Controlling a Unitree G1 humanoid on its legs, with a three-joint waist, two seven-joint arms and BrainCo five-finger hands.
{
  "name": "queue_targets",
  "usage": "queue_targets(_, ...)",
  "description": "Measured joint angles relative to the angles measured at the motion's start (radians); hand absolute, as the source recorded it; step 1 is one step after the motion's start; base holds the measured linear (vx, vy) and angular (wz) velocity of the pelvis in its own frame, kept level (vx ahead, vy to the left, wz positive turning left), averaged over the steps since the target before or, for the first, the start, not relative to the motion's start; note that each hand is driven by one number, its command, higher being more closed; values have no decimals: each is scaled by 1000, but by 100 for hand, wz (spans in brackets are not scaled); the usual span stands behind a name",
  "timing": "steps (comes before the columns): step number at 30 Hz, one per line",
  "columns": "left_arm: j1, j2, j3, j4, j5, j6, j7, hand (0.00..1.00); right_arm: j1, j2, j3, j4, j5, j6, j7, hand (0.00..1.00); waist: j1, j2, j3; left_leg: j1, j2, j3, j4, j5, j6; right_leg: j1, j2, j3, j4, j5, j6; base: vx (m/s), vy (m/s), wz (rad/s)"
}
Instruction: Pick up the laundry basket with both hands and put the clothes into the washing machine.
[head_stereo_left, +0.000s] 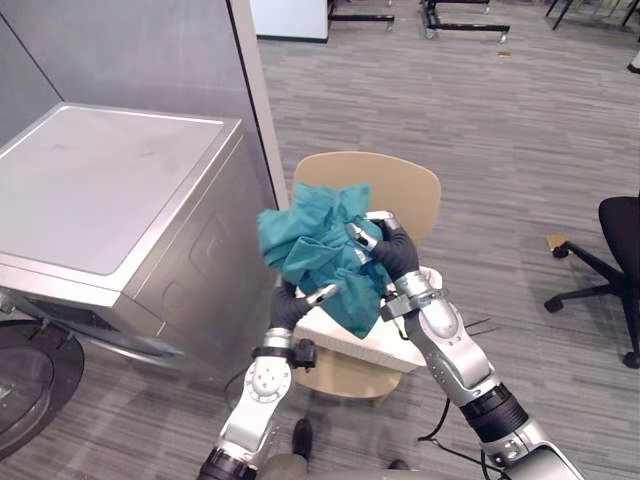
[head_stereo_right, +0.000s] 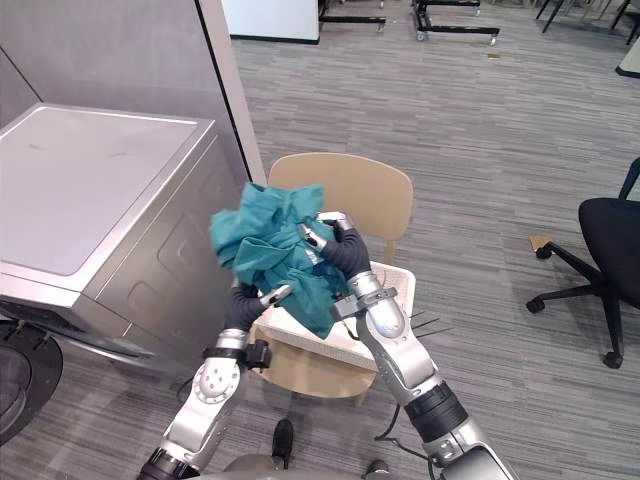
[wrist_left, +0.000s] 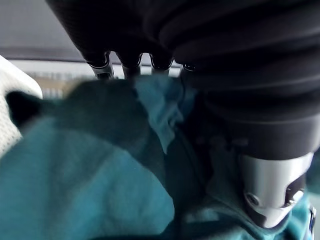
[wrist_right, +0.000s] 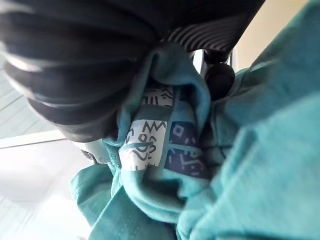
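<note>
Left hand sits low, at the near rim of the white laundry basket, spread open against the lower folds of the teal garment. Right hand is higher, fingers curled into the same garment, which is bunched up in the air above the basket. The basket, with mesh-textured walls, rests on the seat of a pale wooden chair with a rounded back.

The washing machine, a brushed-silver box with a flat top, stands just left of the chair. Its round dark door hangs open at the lower left. A grey partition rises behind it. A black office chair stands well apart on the right, on striped grey carpet.

The right wrist view adds a patterned blue-and-white label sewn inside a soft, creased fold. The left wrist view shows cloth packed between thumb and fingers.
</note>
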Motion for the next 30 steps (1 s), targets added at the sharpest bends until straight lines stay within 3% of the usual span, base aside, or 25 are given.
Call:
queue_targets(10, -75, 2, -43, -35, -3, 7, 52, 100, -5, 37, 50, -10, 146, -23, 18, 100, -27, 10, -24, 2, 15, 51, -6, 0, 0, -3, 23, 55, -62, 46, -18, -38, -5, -17)
queue_targets(11, -76, 2, -39, -35, -4, 7, 54, 100, -5, 36, 50, -11, 154, -25, 18, 0, -27, 10, -25, 2, 16, 54, -6, 0, 0, -3, 24, 58, -68, 49, -19, -28, -9, -10)
queue_targets(20, -75, 21, -10, -79, -5, 7, 54, 100, 44, 19, 42, -8, 145, -35, 19, 0, -30, -4, -38, 2, 17, 63, -6, 0, 0, 0, 28, 64, -88, 67, -16, -8, -4, -2)
queue_targets(25, -73, 19, 46, -79, -11, 6, 53, 100, 122, 1, 29, 7, 70, -21, 40, 0, -29, -9, -47, 2, 17, 63, -6, 0, 0, 0, 28, 64, -87, 68, -15, 0, 0, 0)
queue_targets(30, -16, 20, 112, -79, -10, 4, 54, 100, 206, -15, -118, 7, -65, -19, 24, 0, -37, -9, -49, 5, 17, 64, -6, 0, 0, -1, 28, 66, -87, 65, -20, 0, 0, 0)
